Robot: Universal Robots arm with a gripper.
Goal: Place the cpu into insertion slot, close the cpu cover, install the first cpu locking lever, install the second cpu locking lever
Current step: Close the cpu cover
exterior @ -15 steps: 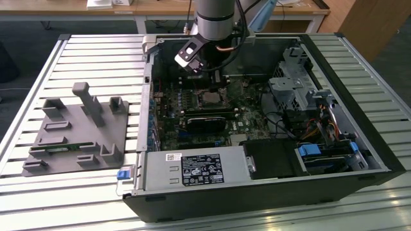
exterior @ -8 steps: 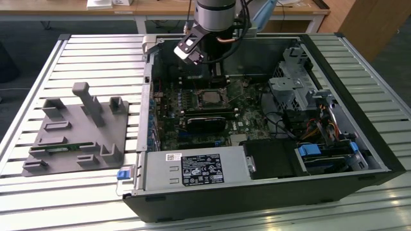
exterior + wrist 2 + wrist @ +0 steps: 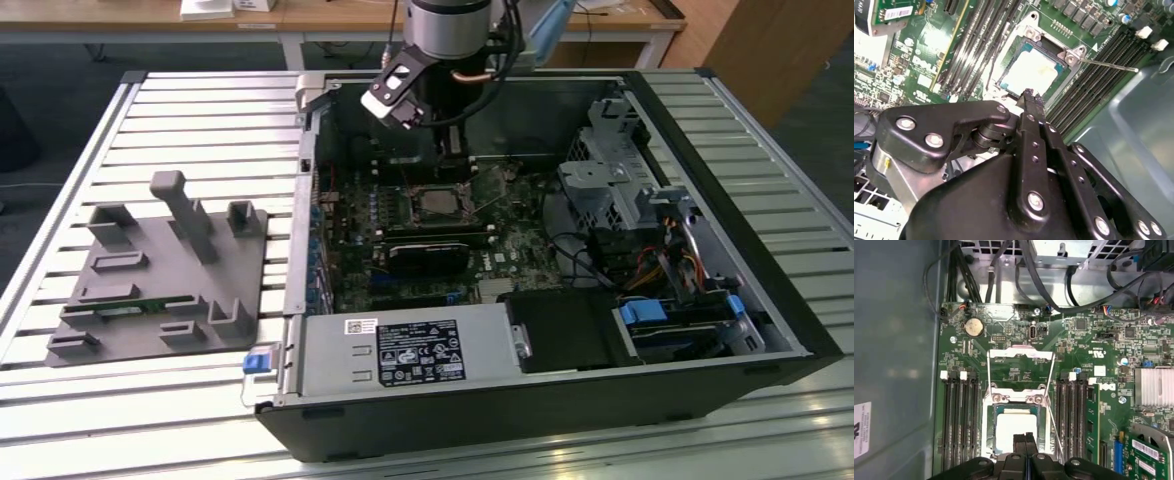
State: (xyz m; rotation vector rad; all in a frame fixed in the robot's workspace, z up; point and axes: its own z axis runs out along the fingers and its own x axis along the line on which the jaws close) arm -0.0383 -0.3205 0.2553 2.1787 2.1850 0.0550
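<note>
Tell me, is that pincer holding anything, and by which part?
Nothing, it seems: the pincer is shut and empty, over the cpu lying in the insertion slot.

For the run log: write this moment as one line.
cpu: lying in insertion slot | gripper: shut, empty, tips over cpu's edge | contact: cannot tell

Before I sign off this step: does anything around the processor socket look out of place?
Yes: a thin locking lever juts out sideways from beside the cpu, across the memory slots, apparently unlatched. The cpu looks square.
</note>
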